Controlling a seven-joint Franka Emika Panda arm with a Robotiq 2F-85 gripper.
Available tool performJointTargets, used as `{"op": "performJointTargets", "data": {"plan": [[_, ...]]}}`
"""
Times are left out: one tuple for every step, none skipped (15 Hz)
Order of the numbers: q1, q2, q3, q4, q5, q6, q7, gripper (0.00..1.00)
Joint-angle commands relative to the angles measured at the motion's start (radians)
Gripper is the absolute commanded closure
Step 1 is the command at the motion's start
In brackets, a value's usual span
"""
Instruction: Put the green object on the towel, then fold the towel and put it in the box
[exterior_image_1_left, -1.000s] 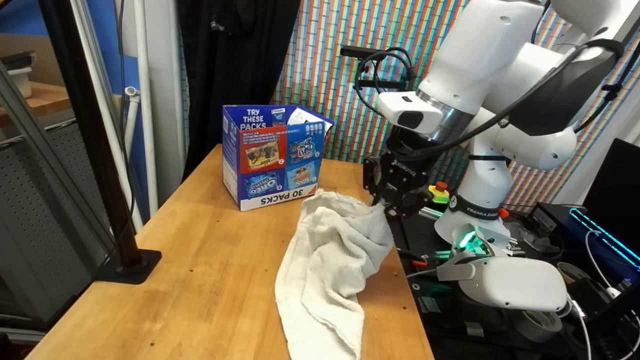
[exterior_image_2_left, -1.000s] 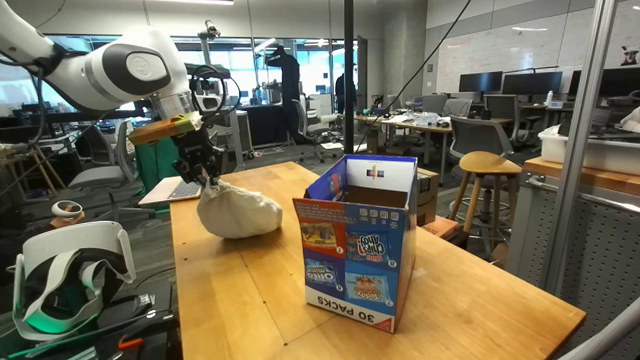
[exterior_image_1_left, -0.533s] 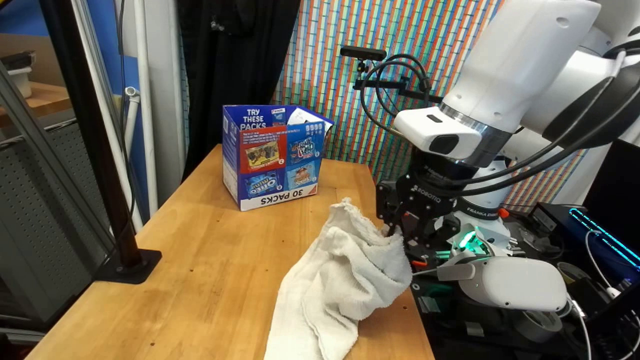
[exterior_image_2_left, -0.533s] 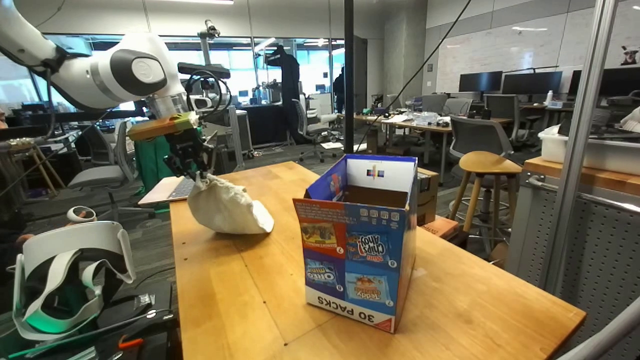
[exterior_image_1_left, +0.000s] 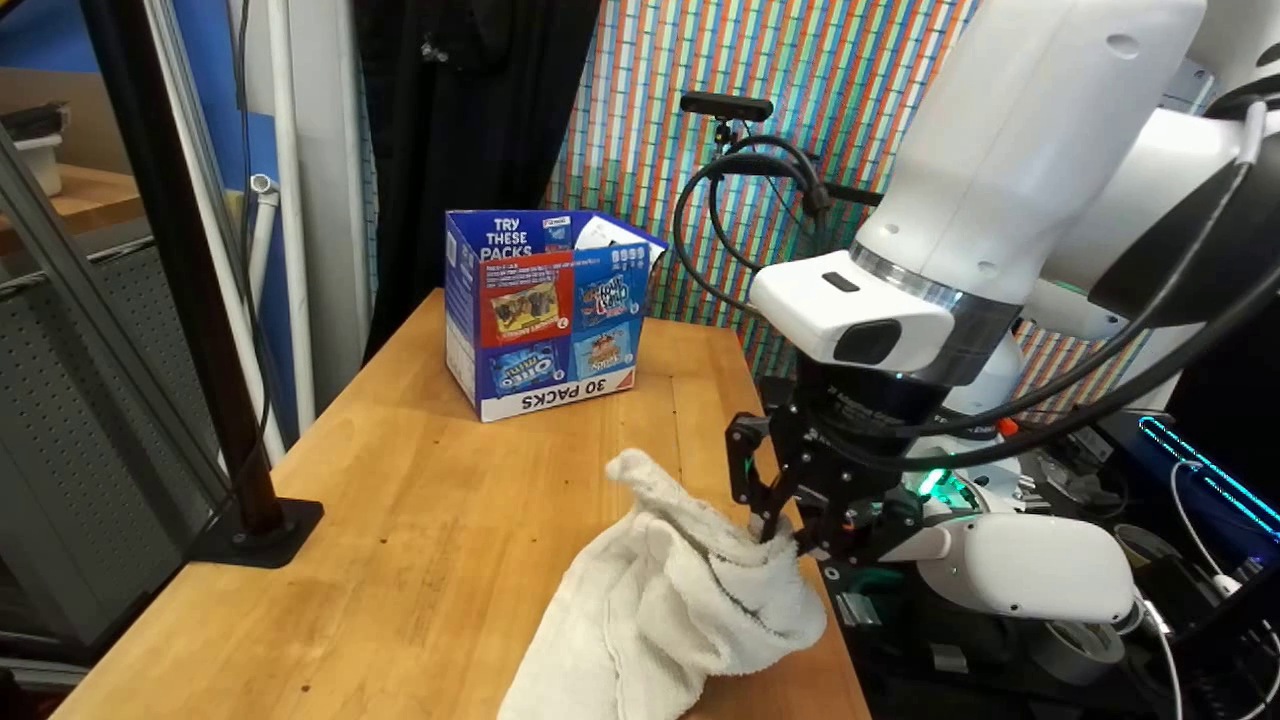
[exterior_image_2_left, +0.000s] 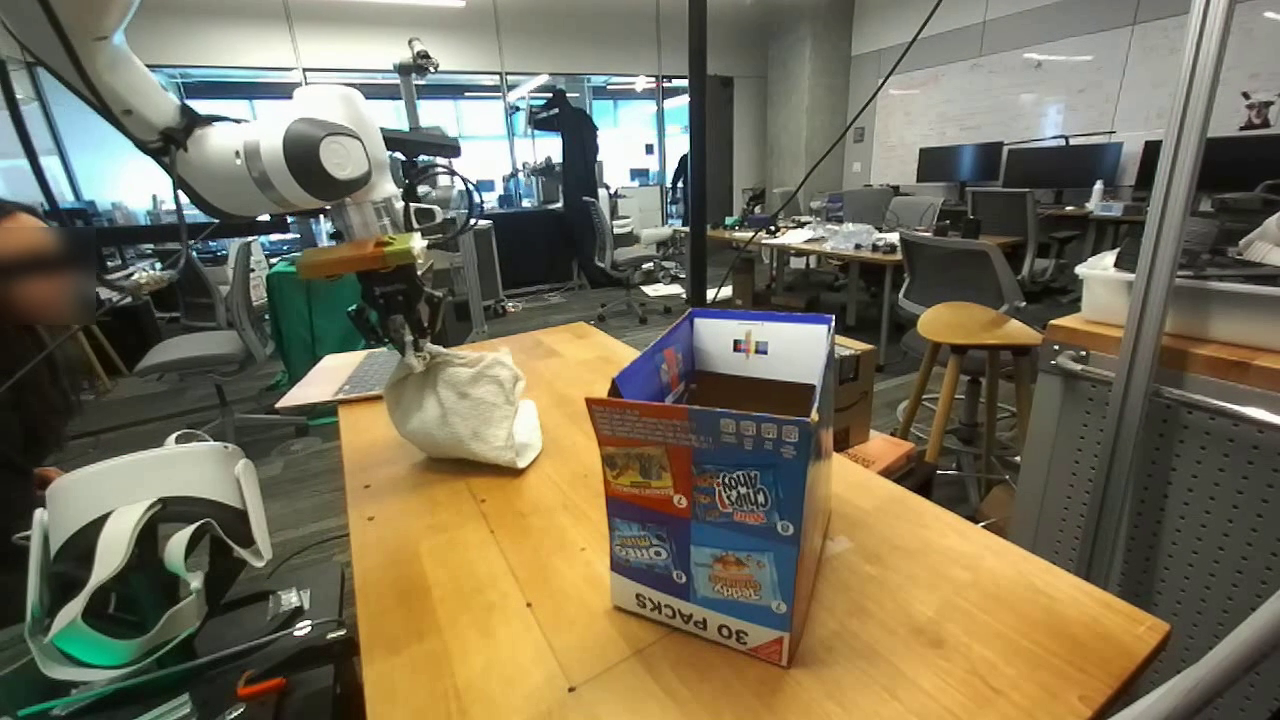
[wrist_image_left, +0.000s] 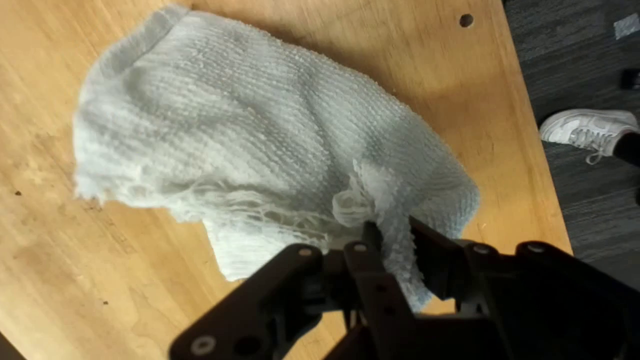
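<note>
Frayed white towel (exterior_image_1_left: 665, 615), near right on wooden table (exterior_image_1_left: 430, 560) in an exterior view, seems light, limp, best held by gathered layers; Robotiq gripper (wrist_image_left: 393, 232) pinches one fold.

Towel (wrist_image_left: 260, 125) rough ribbed cloth; table (exterior_image_2_left: 470, 600) smooth wood; box (exterior_image_2_left: 700, 500) cardboard

Both exterior views share the box (exterior_image_2_left: 700, 510); the wrist view looks down.

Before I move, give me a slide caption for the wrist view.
Hand gripping a frayed towel over a wooden table, a white shoe beyond its edge.
</note>
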Motion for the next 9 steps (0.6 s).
{"op": "performJointTargets", "data": {"plan": [[-0.014, 0.115, 0.016, 0.11, 0.015, -0.024, -0.017, 0.95], [-0.017, 0.139, 0.016, 0.126, 0.015, -0.025, -0.019, 0.95], [-0.02, 0.161, 0.016, 0.142, 0.019, -0.026, -0.024, 0.95], [-0.024, 0.184, 0.015, 0.159, 0.021, -0.029, -0.027, 0.95], [-0.031, 0.203, 0.014, 0.175, 0.033, -0.034, -0.036, 0.95], [-0.038, 0.222, 0.013, 0.19, 0.038, -0.036, -0.04, 0.95], [-0.047, 0.238, 0.012, 0.203, 0.047, -0.038, -0.048, 0.95], [-0.055, 0.255, 0.011, 0.217, 0.053, -0.04, -0.051, 0.95], [-0.064, 0.27, 0.011, 0.23, 0.063, -0.044, -0.059, 0.95]]}}
